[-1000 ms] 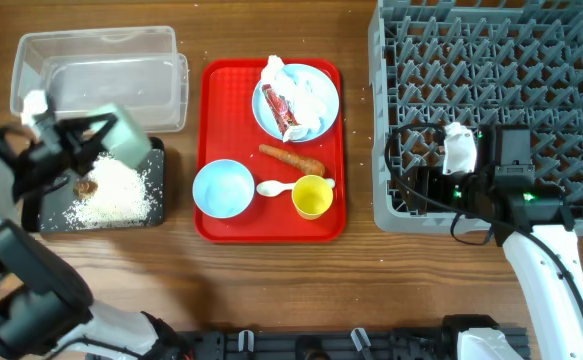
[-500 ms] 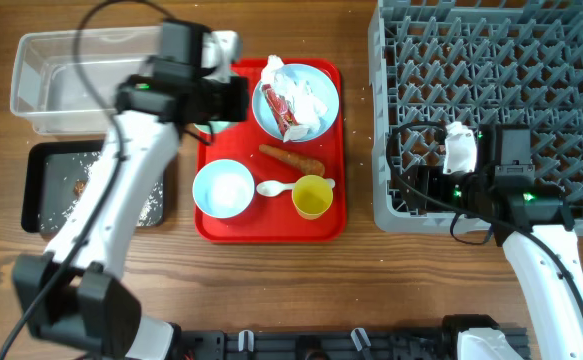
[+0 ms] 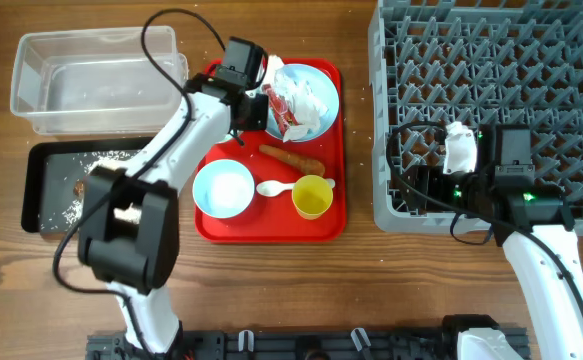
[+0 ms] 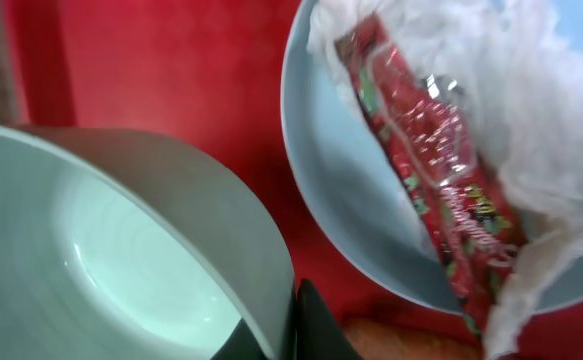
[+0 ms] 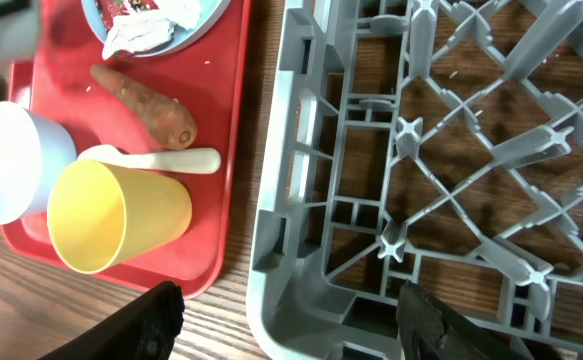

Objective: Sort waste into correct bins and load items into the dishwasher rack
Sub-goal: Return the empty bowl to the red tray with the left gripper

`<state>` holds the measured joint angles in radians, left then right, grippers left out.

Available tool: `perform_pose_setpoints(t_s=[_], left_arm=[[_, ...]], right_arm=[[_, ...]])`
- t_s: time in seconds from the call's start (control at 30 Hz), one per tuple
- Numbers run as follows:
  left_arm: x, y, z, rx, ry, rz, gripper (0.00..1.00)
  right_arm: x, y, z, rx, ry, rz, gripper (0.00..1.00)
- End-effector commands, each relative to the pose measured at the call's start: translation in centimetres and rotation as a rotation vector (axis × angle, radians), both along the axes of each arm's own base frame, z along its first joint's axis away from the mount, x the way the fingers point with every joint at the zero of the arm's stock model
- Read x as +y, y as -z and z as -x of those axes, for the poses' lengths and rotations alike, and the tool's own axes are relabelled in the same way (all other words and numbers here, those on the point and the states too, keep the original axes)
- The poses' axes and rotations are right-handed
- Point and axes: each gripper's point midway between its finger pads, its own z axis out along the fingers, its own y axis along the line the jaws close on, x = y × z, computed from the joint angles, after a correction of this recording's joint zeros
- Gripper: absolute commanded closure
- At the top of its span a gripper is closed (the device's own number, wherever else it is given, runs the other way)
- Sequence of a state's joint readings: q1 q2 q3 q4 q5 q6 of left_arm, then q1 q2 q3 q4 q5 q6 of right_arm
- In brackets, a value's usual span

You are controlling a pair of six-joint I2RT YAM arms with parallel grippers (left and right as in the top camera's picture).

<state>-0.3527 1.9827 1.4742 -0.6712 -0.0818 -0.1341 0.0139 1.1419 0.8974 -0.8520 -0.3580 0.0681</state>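
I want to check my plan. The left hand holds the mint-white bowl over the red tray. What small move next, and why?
Probably lower the mint-white bowl onto the bare red tray beside the plate. The left hand pinches its rim, the bowl looks empty, and the dishwasher rack sits at the table's far right.

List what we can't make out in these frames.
Mint-white bowl: overhead, left gripper mostly hides it.
Left gripper's fingers: left wrist, bowl rim covers all but a dark sliver.
Brown lump in black tray: overhead, too small to identify.
Carrot: left wrist, cut off by bottom edge.
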Motion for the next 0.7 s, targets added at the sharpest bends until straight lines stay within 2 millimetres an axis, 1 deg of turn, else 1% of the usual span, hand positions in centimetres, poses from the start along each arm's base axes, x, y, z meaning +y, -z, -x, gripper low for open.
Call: perform_pose_setpoints(t_s=[0.0,0.03,0.13,0.17,0.2,0.33,0.4,0.47,0.53,0.6,0.63,0.67], left_arm=[[-0.2,1.8,0.2,0.032,-0.002,-0.025,0.91],[-0.4,2.1,0.3,0.038,0.001,-0.027,0.83],[-0.4,2.1,0.3,0.039,0.003,-0.028,0.58],[-0.4,2.1,0.3,0.039,0.002,-0.028,0.53],[-0.4,2.2,0.4,0.042,0.002,-0.029,0.49],[-0.4,2.2,0.5,0.049,0.004,-0.027,0.41],[-0.6,1.4,0.5,0.037,0.008,-0.011,0.38],[-1.2,-0.7,0.0,0.005,0.017,0.019,0.37],[-2.2,-3.7,-0.9,-0.055,0.037,0.061,0.29],[-3.6,-7.5,-2.5,-0.15,0.079,0.091,0.14],[-4.4,-8.9,-3.2,-0.193,0.111,0.094,0.01],[-5.0,-9.6,-3.7,-0.225,0.132,0.097,0.0]], right_arm=[[-0.3,-0.6,-0.5,-0.017,0.021,0.003,0.28],[-0.3,-0.6,-0.5,-0.018,0.021,0.003,0.28],[-0.3,-0.6,-0.5,-0.017,0.021,0.003,0.28],[-0.3,-0.6,-0.5,-0.018,0.021,0.003,0.28],[-0.3,-0.6,-0.5,-0.018,0.021,0.003,0.28],[-0.3,-0.6,-0.5,-0.018,0.021,0.003,0.28],[-0.3,-0.6,-0.5,-0.018,0.021,0.003,0.28],[-0.3,-0.6,-0.5,-0.018,0.021,0.003,0.28],[-0.3,-0.6,-0.5,-0.018,0.021,0.003,0.28],[-0.3,-0.6,-0.5,-0.017,0.021,0.003,0.28],[-0.3,-0.6,-0.5,-0.017,0.021,0.003,0.28],[-0.3,-0.6,-0.5,-0.017,0.021,0.003,0.28]])
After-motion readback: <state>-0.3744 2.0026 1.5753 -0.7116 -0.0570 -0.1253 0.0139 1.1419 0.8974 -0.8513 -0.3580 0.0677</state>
